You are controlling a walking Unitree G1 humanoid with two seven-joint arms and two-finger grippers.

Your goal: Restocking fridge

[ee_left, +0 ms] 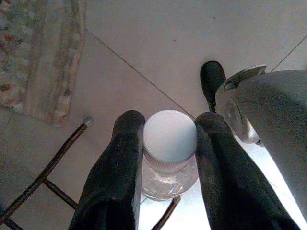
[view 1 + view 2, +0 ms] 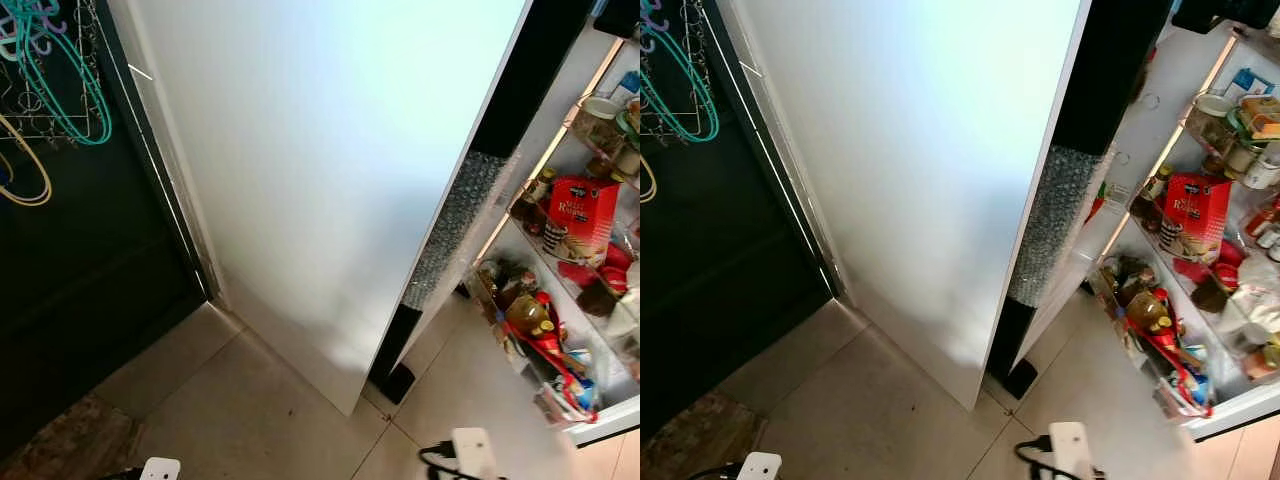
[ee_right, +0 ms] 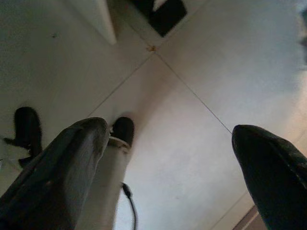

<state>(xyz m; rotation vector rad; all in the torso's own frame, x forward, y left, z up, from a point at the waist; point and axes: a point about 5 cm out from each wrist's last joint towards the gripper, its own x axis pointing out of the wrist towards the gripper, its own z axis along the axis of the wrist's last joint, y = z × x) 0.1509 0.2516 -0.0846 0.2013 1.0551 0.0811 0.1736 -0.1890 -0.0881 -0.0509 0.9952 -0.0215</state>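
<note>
The left pincer (image 1: 169, 158) pinches a clear plastic bottle with a white screw cap (image 1: 170, 136), one black finger (image 1: 117, 167) pressed on each side of its neck, and holds it above the pale tiled floor (image 1: 192, 43), with a patterned rug (image 1: 38, 52) off to one side and thin dark metal legs (image 1: 43, 177) nearby. The right pincer (image 3: 170, 163) hangs over the same floor with its two black fingers spread wide apart and nothing between them. In the head views, the tall white fridge door (image 2: 330, 170) stands swung open, its outer face turned toward the camera and a patch of bubble wrap (image 2: 455, 225) on its dark edge. To the robot's right, the fridge's lit inner door shelves (image 2: 560, 290) are crowded with jars, bottles and packets, among them a red cardboard box (image 2: 583, 215) and a yellowish bottle (image 2: 527, 313) lower down. To the left, teal and cream wire hangers (image 2: 55, 80) hang against a dark panel (image 2: 90, 270).
</note>
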